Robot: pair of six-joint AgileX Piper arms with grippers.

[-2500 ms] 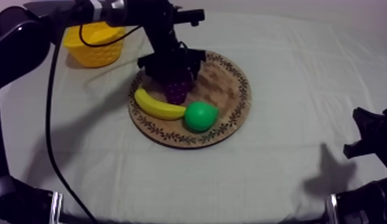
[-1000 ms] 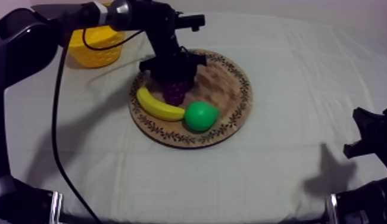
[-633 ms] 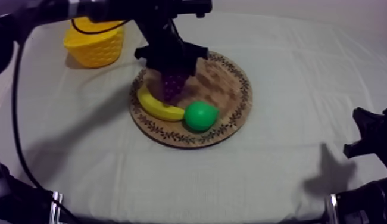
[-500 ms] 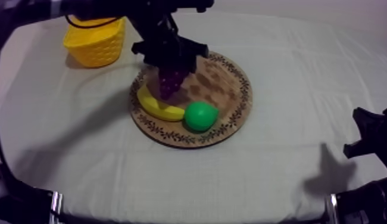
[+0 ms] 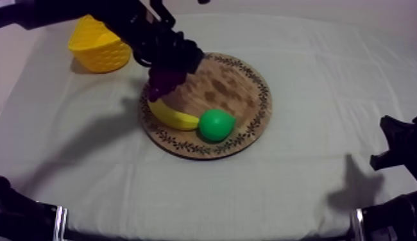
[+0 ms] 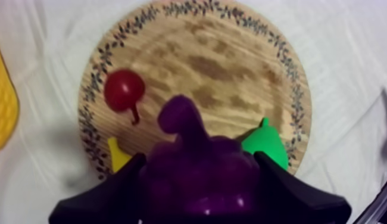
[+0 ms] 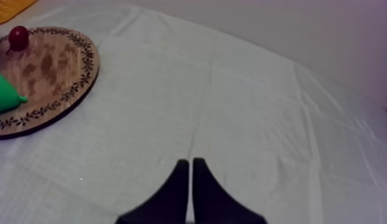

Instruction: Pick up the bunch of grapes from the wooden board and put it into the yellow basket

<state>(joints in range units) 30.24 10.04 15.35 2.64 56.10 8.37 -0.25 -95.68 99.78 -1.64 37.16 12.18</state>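
The yellow basket [image 5: 99, 46] stands at the far left of the table, near the wooden board [image 5: 240, 96] but not touching it. Beside it my left gripper [image 5: 167, 64] reaches in over the board's left rim, and I have its two fingers [image 6: 115, 189] closed round the bunch of grapes [image 5: 160, 85]. The bunch hangs in my grip above that rim, over one end of the banana [image 5: 172, 116], and it is not in the basket. From my left wrist I see the small red fruit [image 6: 124, 89] lying on the board under the bunch. The pear [image 5: 216, 125] lies just beside the banana's other end, toward the board's near edge. Far to the right, my right gripper [image 7: 190, 162] sits low over the cloth [image 7: 249, 101], well apart from the board. Its fingers are pressed together into a narrow wedge and hold nothing.
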